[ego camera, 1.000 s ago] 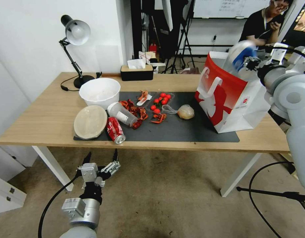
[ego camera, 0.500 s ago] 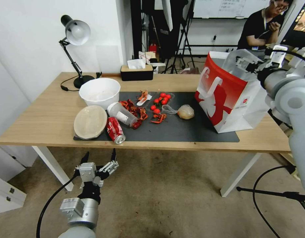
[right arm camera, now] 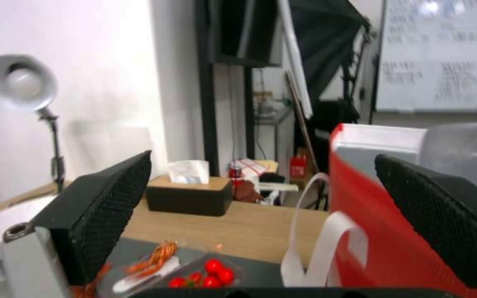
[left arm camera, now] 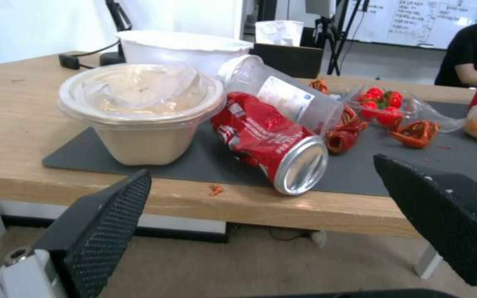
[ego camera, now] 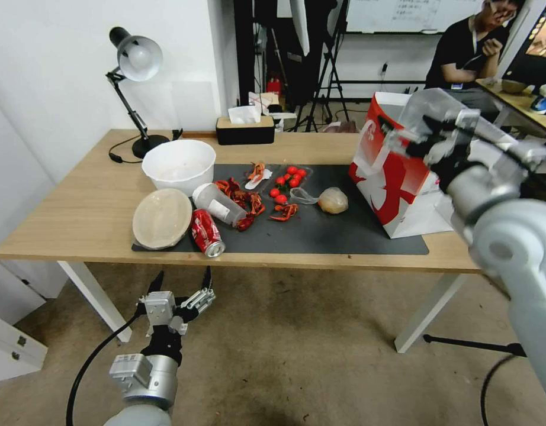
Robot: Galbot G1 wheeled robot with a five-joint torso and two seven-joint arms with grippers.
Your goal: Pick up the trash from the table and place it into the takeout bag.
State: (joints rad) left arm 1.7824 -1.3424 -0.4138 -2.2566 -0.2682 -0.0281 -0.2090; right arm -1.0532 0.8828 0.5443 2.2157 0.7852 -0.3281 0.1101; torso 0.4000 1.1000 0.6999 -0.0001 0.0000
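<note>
Trash pickup looks barely underway, judging by how much is left out on the surface (ego camera: 77,219). Biggest thing first: the bag (ego camera: 397,177) is stood upright at the right end, partly on the dark mat (ego camera: 344,236), with its clear liner sticking up out of the top. What's inside can't be seen, so anything already dropped in can't be confirmed.

Everything else is spread from the left end of the mat to past its middle, left of the bag. A beige lidded bowl (left arm camera: 139,120) is sat at the near-left corner, with the red can (left arm camera: 271,145) lying on its side just beside it and the clear cup (left arm camera: 288,99) tipped over behind the can. The wrapped lump (ego camera: 333,200) is nearer the bag. Red food scraps are scattered between.

The right claw (ego camera: 430,139) is held up in front of the bag's mouth, spread wide and gripping nothing. The left claw (ego camera: 177,299) is parked low, in front of the surface edge, also spread and empty.
</note>
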